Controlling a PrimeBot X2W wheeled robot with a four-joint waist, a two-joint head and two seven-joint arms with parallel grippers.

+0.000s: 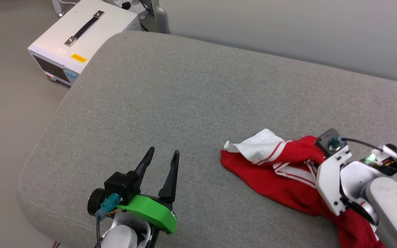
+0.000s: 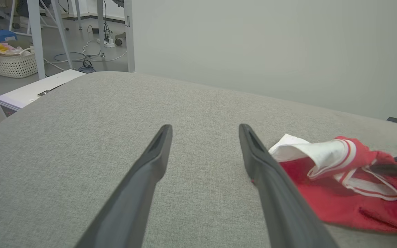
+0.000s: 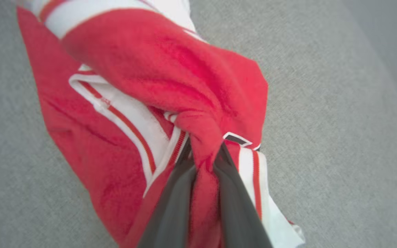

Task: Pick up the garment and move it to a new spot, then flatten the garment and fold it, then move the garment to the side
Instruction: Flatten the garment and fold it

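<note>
One garment (image 1: 281,179), two grippers (left gripper (image 1: 164,151), right gripper (image 3: 205,148)), one cushion (image 1: 184,86), one white box (image 1: 115,20), one basket (image 2: 10,65).

Nothing is reading legibly. A yellow label (image 1: 78,58) is sitting on the white box (image 1: 112,24) — its print is showing too small to make out.

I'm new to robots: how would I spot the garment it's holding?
Find the broad grey cushion before the pale wall. Toward its right end lies a crumpled garment, pinched by the right gripper. It is the one bright red thing there, with a white sleeve and red-striped trim.
</note>
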